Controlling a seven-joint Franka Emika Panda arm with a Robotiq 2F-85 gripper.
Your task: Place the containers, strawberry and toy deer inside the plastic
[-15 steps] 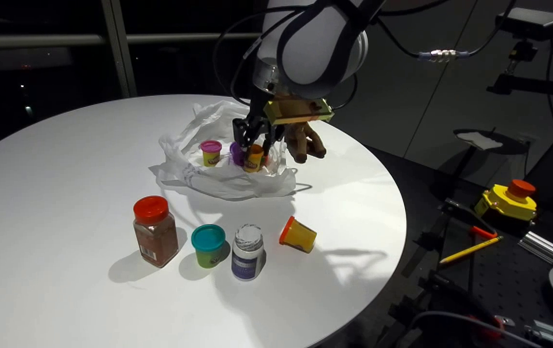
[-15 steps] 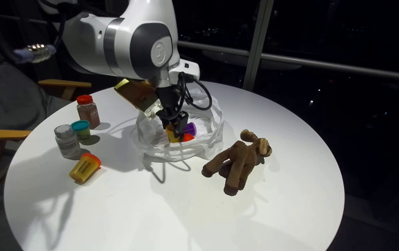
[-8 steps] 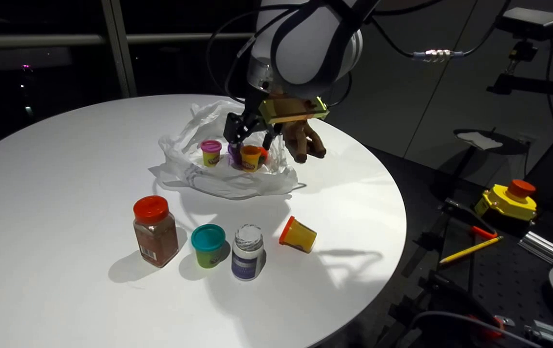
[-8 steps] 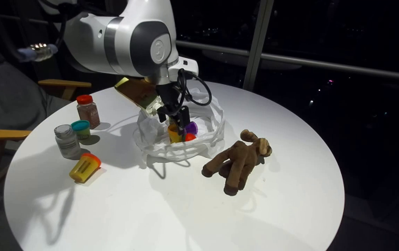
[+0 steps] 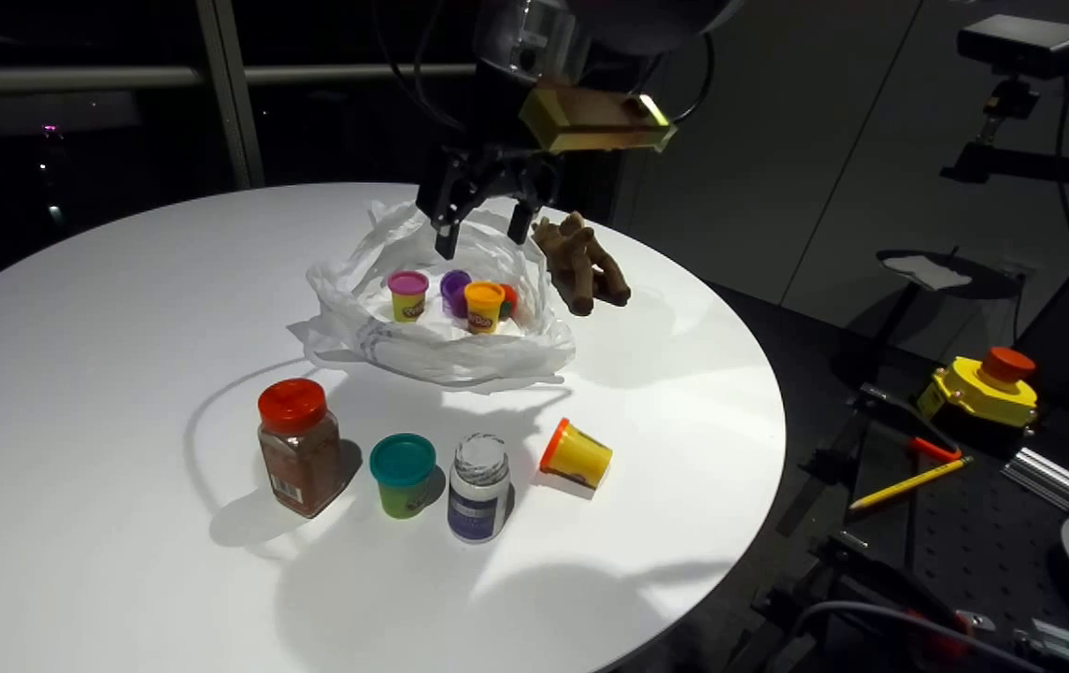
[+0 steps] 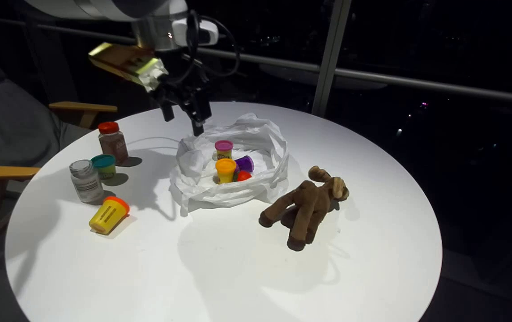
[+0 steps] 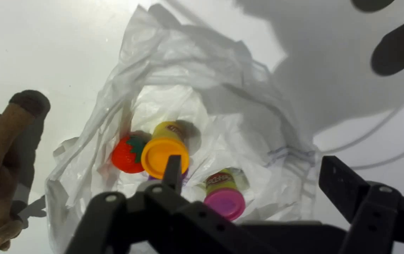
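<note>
A second ago the black two-fingered gripper [image 5: 483, 236] was down inside the crumpled translucent white plastic bag [image 5: 441, 363], around the small yellow tub with an orange lid [image 6: 225, 171]; now it has risen clear, jaws spread wide with nothing between them. The tub stands upright in the bag, just beside a tipped purple tub [image 6: 245, 164] and a glossy red strawberry with green leaves [image 7: 122, 157], and near a yellow tub with a pink lid [image 6: 224, 150]. I'd call that placement finished, strawberry included. Left outside on the round white table [image 5: 123, 374] are the soft-looking brown toy deer [image 6: 307, 203], the clear red-lidded jar of brown powder [image 5: 303, 458], the green tub with a teal lid [image 5: 403, 475], the white bottle with a dark blue label [image 5: 478, 491], and, on its side, the yellow tub with a red-orange lid [image 5: 577, 455]. Presumably one of those comes next; the deer's legs could snag the bag's edge.
</note>
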